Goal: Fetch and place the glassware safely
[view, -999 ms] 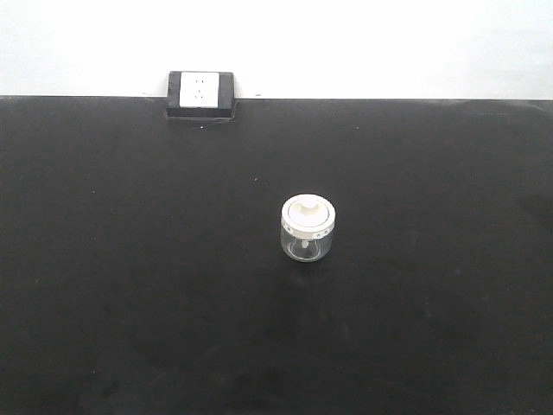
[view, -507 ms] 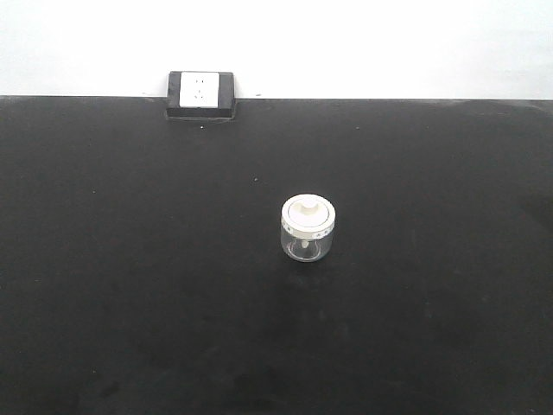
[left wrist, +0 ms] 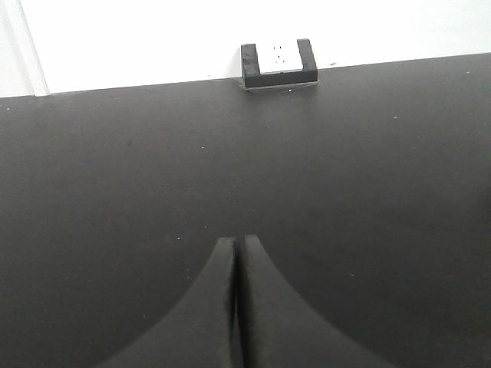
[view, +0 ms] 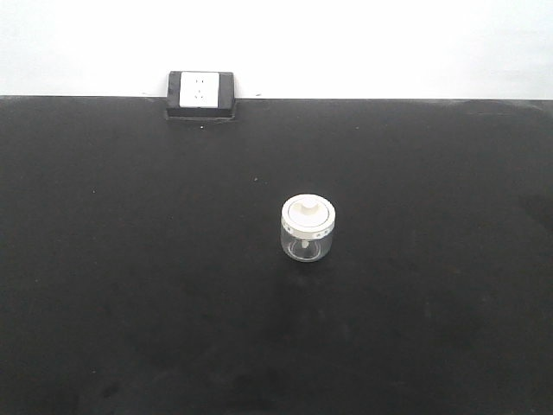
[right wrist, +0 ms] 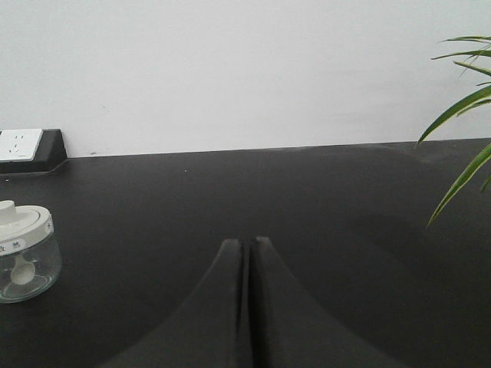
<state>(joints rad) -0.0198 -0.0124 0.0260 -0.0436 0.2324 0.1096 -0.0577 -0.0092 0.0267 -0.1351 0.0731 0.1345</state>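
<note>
A lidded glass jar [view: 308,229] stands upright at the centre of the front view on a black table [view: 130,285], while the left gripper [left wrist: 238,247] and right gripper [right wrist: 247,247] hover closed, empty.

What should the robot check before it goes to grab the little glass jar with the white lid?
1. Jar upright on the black table: ok.
2. Lid seated on top: ok.
3. Space around the jar free of other things: ok.
4. Right gripper open for grasping: not ok, it is shut.
5. Left gripper open: not ok, shut too.
6. Jar in the right wrist view: ok, at the left edge.
</note>
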